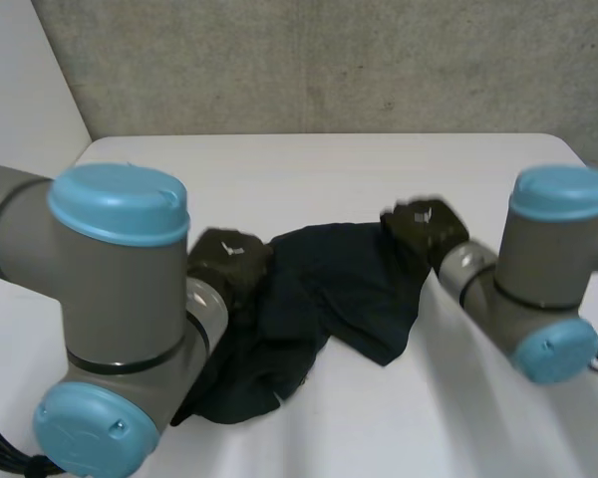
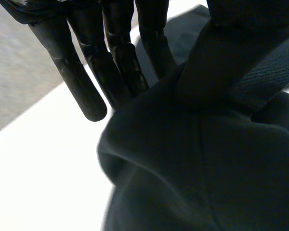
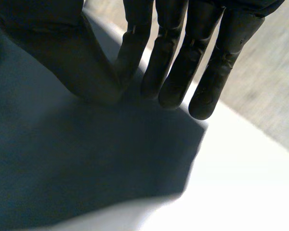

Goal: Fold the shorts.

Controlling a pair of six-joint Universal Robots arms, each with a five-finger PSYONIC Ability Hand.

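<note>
Shorts [image 1: 329, 284], one dark pair, are hanging in the head view between my two hands and sagging onto the one white desk [image 1: 309, 169]. A bunched end is lying close to my left arm. My left hand [image 1: 229, 261] is gripping one side of them and my right hand [image 1: 426, 227] is gripping the opposite side.

Along my left palm, my left fingers [image 2: 86, 91] are running straight behind the cloth. My left thumb [image 2: 245, 9] is pressing on it from the front beside a thick band, so I am pinching the shorts at an edge. Loose folds are piling up below the palm.

Along my right palm, my right thumb [image 3: 72, 62] and right fingers [image 3: 207, 91] are closing together on flat cloth near a corner, clamping it.

Both pinches are looking shallow to me. A quick pull could be dragging the smooth cloth out of either one, and that side would be dropping. The crumpled end on the desk could also be trailing and getting trapped inside the fold, leaving it lumpy. If my hands are travelling unevenly, the edges will be landing askew.
</note>
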